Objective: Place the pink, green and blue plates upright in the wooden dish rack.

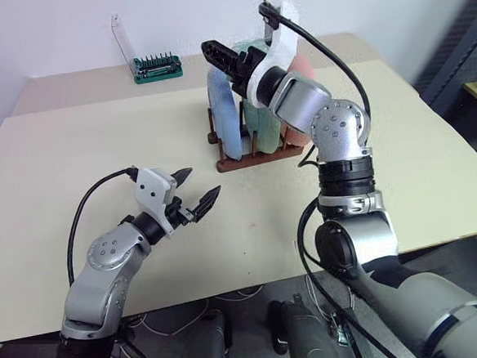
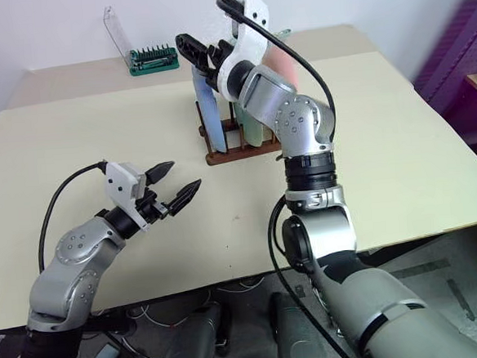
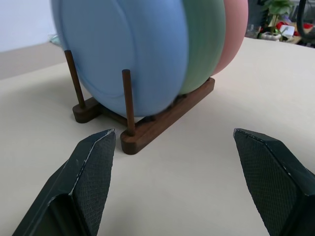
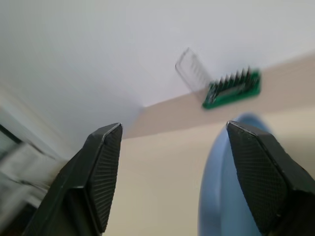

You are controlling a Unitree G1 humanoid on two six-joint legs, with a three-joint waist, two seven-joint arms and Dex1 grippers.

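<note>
Plates stand on edge in the wooden dish rack (image 3: 162,120), which sits toward the far middle of the bench (image 1: 76,198); we read the blue plate (image 3: 128,54) as the nearest to us in the left wrist view, the green plate (image 3: 206,44) behind it and the pink plate (image 3: 234,34) behind that, each kept upright by the pegs rising from the two rails; our right gripper (image 4: 172,167) hangs just above the top rim of the blue plate with its fingers spread wide and nothing between them, a stance we judge fits a plate let go into its slot; our left gripper (image 1: 197,190) waits low over the bench, well short of the rack, fingers likewise wide and empty, pointing at the rack so its camera watches the plates; the green tool-bit holder (image 1: 158,67) lies near the far edge, apart from the work; we judge all three plates racked and the task near done
</note>
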